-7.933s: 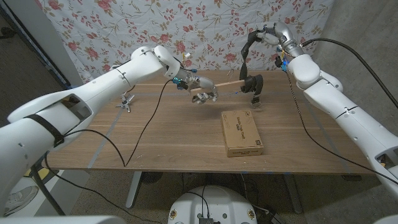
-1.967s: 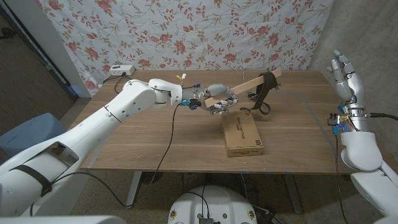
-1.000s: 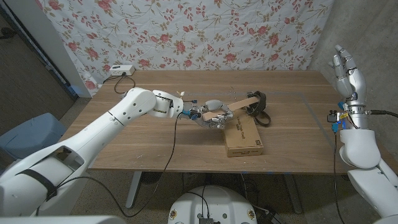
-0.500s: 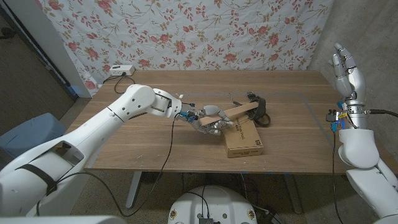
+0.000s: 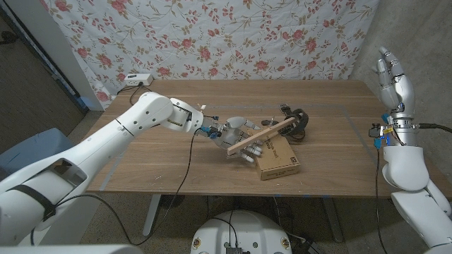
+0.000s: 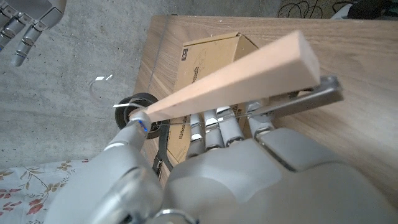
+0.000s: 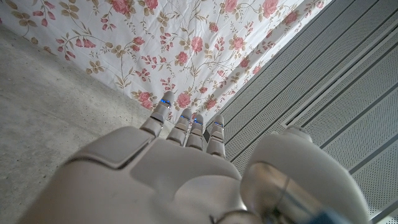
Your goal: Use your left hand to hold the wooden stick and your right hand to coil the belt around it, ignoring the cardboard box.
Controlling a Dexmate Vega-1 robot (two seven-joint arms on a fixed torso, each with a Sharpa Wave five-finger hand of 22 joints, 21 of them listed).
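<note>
The left hand [image 5: 241,138] has lowered the wooden stick [image 5: 263,133] it is releasing, resting the coiled belt [image 5: 294,126] beside the cardboard box [image 5: 277,158] mid-table, while the right hand [image 5: 389,72] waits open off the right edge, so coiling looks done.

The wooden stick [image 5: 263,133] is pale, bare, smooth-sawn wood. Beside it, the cardboard box [image 5: 281,159] is matt brown card. The belt [image 5: 295,125] looks dark and dull. The table [image 5: 169,162] shows smooth wood grain. The left robot hand [image 5: 242,138] is glossy grey plastic with metal.
</note>
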